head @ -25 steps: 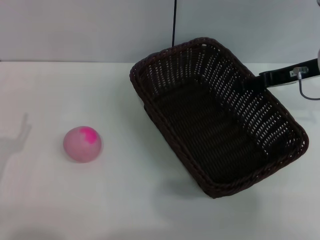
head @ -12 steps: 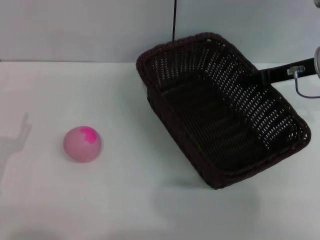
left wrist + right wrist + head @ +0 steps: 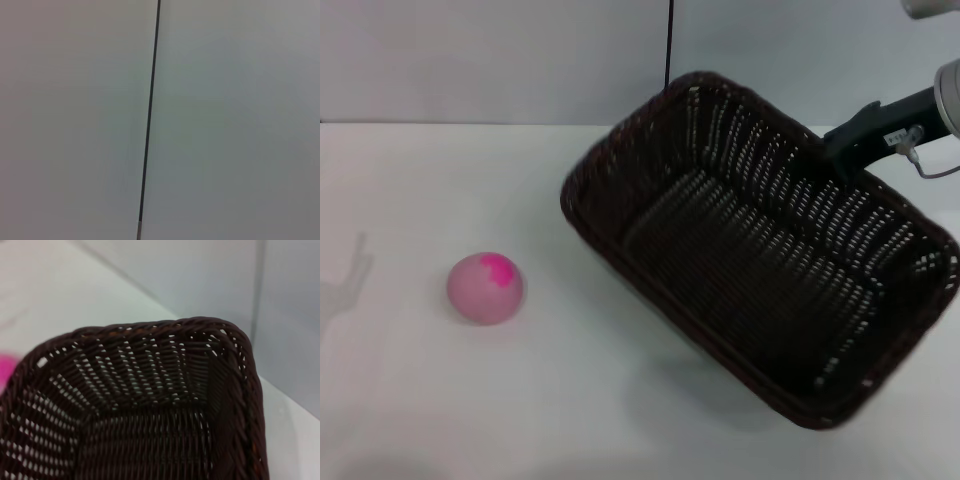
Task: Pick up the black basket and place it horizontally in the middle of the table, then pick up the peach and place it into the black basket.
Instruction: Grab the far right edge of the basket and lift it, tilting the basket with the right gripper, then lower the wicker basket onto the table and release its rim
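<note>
The black basket (image 3: 770,180) hangs tilted above the right half of the white table (image 3: 470,400), its open side turned toward me. My right gripper (image 3: 837,150) is shut on the basket's far right rim and holds it in the air. The right wrist view looks into the basket (image 3: 150,385) from its rim. The peach (image 3: 485,288), pale pink with a magenta patch, rests on the table at the left, well apart from the basket; a pink sliver of it (image 3: 4,371) shows in the right wrist view. My left gripper is out of view.
A grey wall stands behind the table, with a thin black vertical line (image 3: 669,45) on it; the left wrist view shows only this wall and line (image 3: 149,120). A faint arm shadow (image 3: 345,280) lies on the table's left edge.
The basket has risen off the table, tipped more toward me and swung its near end right. My right gripper has moved up with it. The peach has not moved.
</note>
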Robot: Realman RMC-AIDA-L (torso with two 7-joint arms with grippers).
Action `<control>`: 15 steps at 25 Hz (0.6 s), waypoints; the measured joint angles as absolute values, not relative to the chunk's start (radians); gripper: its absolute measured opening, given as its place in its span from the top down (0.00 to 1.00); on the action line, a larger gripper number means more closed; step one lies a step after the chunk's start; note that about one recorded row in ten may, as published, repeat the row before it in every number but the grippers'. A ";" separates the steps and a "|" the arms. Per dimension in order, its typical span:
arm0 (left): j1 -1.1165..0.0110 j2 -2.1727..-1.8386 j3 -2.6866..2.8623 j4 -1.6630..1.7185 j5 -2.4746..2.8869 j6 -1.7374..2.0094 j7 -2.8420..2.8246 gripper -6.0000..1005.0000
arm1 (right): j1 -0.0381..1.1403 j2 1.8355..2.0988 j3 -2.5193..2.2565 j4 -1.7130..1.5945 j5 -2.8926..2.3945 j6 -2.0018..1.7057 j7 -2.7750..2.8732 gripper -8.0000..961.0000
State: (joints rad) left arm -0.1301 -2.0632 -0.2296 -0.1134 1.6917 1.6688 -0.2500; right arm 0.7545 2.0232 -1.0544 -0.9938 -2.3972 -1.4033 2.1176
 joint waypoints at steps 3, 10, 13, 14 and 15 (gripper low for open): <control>-0.124 -2.065 -0.234 -0.118 1.692 1.675 -0.250 0.17 | 0.757 2.023 -1.093 -1.059 -2.438 -1.446 2.046 0.82; -0.114 -2.068 -0.238 -0.153 1.692 1.687 -0.250 0.17 | 0.762 2.050 -1.108 -1.148 -2.459 -1.479 1.796 0.81; -0.113 -2.070 -0.235 -0.161 1.692 1.687 -0.250 0.17 | 0.766 2.070 -1.131 -1.154 -2.444 -1.477 1.706 0.80; -0.113 -2.070 -0.234 -0.164 1.692 1.687 -0.250 0.17 | 0.769 2.072 -1.144 -1.150 -2.436 -1.474 1.689 0.80; -0.112 -2.070 -0.234 -0.172 1.693 1.687 -0.250 0.17 | 0.775 2.072 -1.166 -1.140 -2.430 -1.471 1.684 0.80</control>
